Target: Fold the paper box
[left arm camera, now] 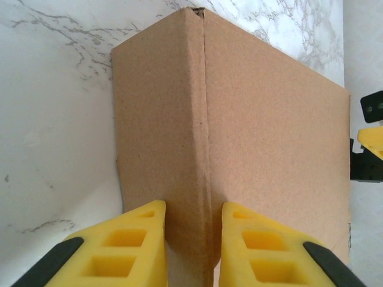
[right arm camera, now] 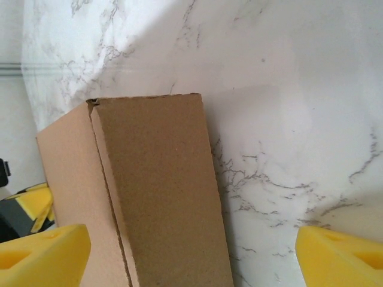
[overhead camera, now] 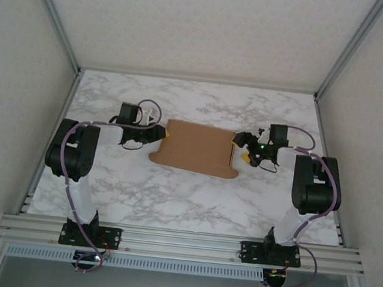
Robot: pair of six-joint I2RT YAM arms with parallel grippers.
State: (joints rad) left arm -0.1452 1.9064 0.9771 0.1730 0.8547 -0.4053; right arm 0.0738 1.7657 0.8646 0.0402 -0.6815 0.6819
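Workspace: white marble-pattern table (overhead camera: 138, 193) inside an enclosure of pale walls (overhead camera: 21, 64) and aluminium frame rails (overhead camera: 181, 240). Both arm bases are bolted to the near rail.

Task item: the paper box (overhead camera: 198, 147) lies flat near the middle of the table, long side running left to right, between the two grippers. Its surface is plain brown cardboard. The near edge flares out slightly at both corners. The wrist views show a crease (left arm camera: 204, 119) running along the top face, with one panel overlapping the other.

Left gripper (overhead camera: 159, 133): at the box's left end. In the left wrist view the yellow fingers (left arm camera: 137, 251) stand close together, straddling the creased ridge, with cardboard filling the narrow gap between them; they look pinched onto that end of the box.

Right gripper (overhead camera: 241, 149): at the box's right end. In the right wrist view its yellow fingers (right arm camera: 341, 257) are spread wide, one at each lower corner of the frame. The box end sits between them, nearer the left-hand finger; the other is over bare marble, well apart from the cardboard. Nothing is gripped.

Surroundings: purple-grey cables (overhead camera: 76, 193) loop along both arms. A small green light (overhead camera: 262, 148) glows on the right wrist. The marble around the box is bare; nothing stands between either gripper and the box.
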